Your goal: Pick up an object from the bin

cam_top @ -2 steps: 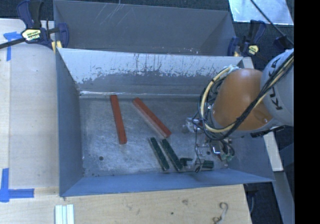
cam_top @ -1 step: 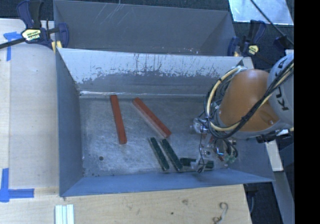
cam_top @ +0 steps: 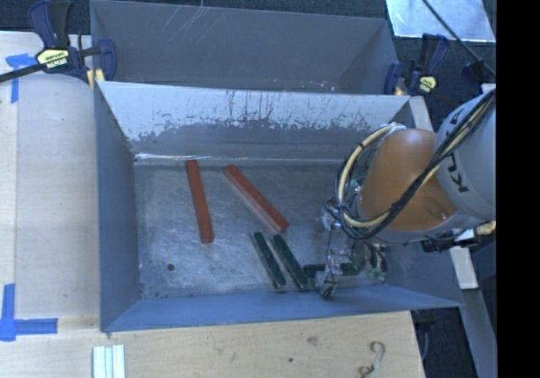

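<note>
My gripper [cam_top: 332, 275] is low in the bin's front right corner, under the orange wrist cover. Two dark green sticks [cam_top: 280, 260] lie side by side just to its left, running diagonally, and their near ends reach up to the gripper. I cannot tell whether it touches them. An orange-red stick [cam_top: 256, 198] lies slanted a little farther back, in the middle of the floor.
A second orange-red stick [cam_top: 200, 202] lies nearly upright in the picture at the left middle of the bin floor. The arm with its cables comes in over the bin's right wall. The front wall stands close below the gripper.
</note>
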Robot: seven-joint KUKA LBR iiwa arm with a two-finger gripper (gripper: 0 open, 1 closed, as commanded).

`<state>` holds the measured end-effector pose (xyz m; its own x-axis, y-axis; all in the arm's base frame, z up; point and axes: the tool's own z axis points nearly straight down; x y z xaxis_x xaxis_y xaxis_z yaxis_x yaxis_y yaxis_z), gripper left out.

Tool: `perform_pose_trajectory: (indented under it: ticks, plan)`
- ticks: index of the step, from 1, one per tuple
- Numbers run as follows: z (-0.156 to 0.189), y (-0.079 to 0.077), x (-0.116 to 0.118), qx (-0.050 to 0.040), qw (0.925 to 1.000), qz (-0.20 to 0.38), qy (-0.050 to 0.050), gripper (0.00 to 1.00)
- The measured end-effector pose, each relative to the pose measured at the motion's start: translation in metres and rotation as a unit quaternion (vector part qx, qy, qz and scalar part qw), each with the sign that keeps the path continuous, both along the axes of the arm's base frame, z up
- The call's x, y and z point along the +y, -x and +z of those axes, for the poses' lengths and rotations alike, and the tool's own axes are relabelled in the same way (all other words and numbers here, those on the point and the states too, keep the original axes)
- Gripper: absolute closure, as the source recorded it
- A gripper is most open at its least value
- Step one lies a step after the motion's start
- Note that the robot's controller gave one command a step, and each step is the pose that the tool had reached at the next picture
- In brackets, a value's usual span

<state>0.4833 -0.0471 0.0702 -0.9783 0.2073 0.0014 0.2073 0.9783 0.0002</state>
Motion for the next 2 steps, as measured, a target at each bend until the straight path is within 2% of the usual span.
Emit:
perform_pose_trajectory:
  ticks: [1,2]
  plan:
    - [0.0002,-0.0001,-0.0002,-0.0002,1.0,0.0,0.0,0.0]
    - [0.0015,-0.002,-0.0004,-0.0034,1.0,0.0,0.0,1.0]
